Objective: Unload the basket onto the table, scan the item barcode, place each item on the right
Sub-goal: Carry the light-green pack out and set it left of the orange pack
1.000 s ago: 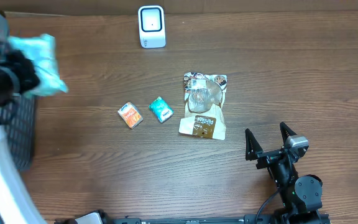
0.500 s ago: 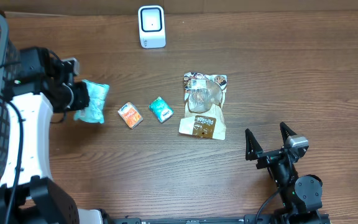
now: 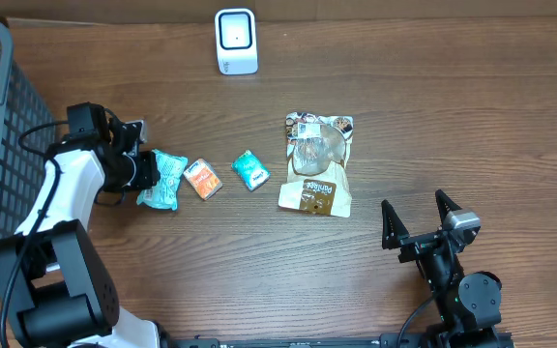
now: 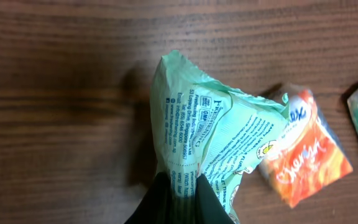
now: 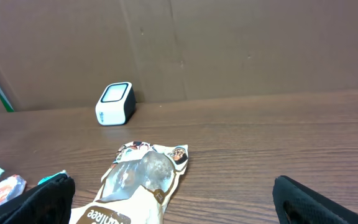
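**Left claw clamped on a mint-green packet, right claw spread wide and empty**

The table (image 3: 472, 106) is the biggest thing before me: dark brown wood, matt, its long grain running side to side; behind its far edge stands a wall of plain brown cardboard (image 5: 241, 43), flat with a few upright creases. At my far left sits a grey mesh basket (image 3: 13, 116), its wall a grid of thin bars. Near the middle lies a flat pouch (image 3: 317, 164); it is brown paper at the near end, with a clear, crinkled window above that and printing along the top.

My left claw (image 3: 141, 171) is pinched tight on the mint-green packet (image 3: 165, 182); the packet is thin, glossy film, crumpled, with small blue print, and it gathers into a pleat where my black fingers (image 4: 166, 202) grip it; it sits left of centre over the table, well apart from the scanner (image 3: 236, 41). The scanner is a white rounded block with a dark-rimmed pale window, upright at the far edge.

Just right of the packet lies an orange sachet (image 3: 202, 179), glossy, squarish and tilted; from my wrist the packet's free end overlaps its corner, though I cannot tell whether they touch. Beside that, apart from it, lies a smaller teal sachet (image 3: 250, 170).

My right claw (image 3: 415, 208) waits at the near right, its two black fingers spread fully apart, holding nothing.
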Tool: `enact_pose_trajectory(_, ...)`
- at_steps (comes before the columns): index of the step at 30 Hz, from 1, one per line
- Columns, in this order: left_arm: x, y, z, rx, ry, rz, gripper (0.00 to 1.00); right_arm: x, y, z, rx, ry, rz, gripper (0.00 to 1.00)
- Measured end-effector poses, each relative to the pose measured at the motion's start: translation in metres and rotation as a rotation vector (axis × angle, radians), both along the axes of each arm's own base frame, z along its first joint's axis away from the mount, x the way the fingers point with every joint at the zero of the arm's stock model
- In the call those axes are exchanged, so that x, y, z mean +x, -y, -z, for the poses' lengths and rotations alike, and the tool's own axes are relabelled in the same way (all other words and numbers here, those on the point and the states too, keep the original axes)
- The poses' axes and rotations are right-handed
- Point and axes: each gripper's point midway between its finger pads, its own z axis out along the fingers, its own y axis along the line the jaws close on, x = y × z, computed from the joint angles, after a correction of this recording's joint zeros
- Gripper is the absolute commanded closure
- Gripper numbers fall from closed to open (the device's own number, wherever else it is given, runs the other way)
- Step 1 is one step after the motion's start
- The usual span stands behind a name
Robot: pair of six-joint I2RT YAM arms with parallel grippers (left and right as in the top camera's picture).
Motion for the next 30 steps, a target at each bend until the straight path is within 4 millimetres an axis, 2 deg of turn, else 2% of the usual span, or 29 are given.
enact_pose_trajectory(5, 0.008, 0.014, 0.006, -0.013, 0.002, -0.011, 0.96, 0.0, 0.0, 0.0, 0.0, 0.0, 0.001, 0.0)
enact_pose_trajectory(14, 0.017, 0.077, 0.015, -0.064, -0.016, 0.017, 0.96, 0.0, 0.0, 0.0, 0.0, -0.001, 0.0, 0.0)
enact_pose_trajectory(17, 0.02, 0.085, 0.013, -0.074, -0.006, 0.006, 0.96, 0.0, 0.0, 0.0, 0.0, 0.0, 0.001, 0.0)
enact_pose_trajectory(20, 0.021, 0.083, 0.013, -0.079, -0.01, -0.016, 0.96, 0.0, 0.0, 0.0, 0.0, 0.0, 0.0, 0.0)
enact_pose_trajectory(21, 0.021, 0.082, 0.013, -0.079, -0.011, -0.019, 0.93, 0.0, 0.0, 0.0, 0.0, 0.0, 0.0, 0.0)
enact_pose_trajectory(22, 0.02, 0.082, 0.013, -0.08, -0.014, -0.022, 0.84, 0.0, 0.0, 0.0, 0.0, 0.0, 0.0, 0.0)
enact_pose_trajectory(23, 0.02, 0.082, 0.013, -0.08, -0.015, -0.025, 0.69, 0.0, 0.0, 0.0, 0.0, 0.0, 0.0, 0.0)
enact_pose_trajectory(25, 0.02, 0.081, 0.013, -0.083, -0.016, -0.035, 0.47, 0.0, 0.0, 0.0, 0.001, -0.001, 0.0, 0.0)
enact_pose_trajectory(26, 0.021, 0.08, 0.013, -0.084, -0.017, -0.042, 0.28, 0.0, 0.0, 0.0, 0.0, 0.0, 0.0, 0.0)
enact_pose_trajectory(30, 0.02, 0.079, 0.014, -0.086, -0.023, -0.051, 0.23, 0.0, 0.0, 0.0, 0.0, 0.0, 0.0, 0.0)
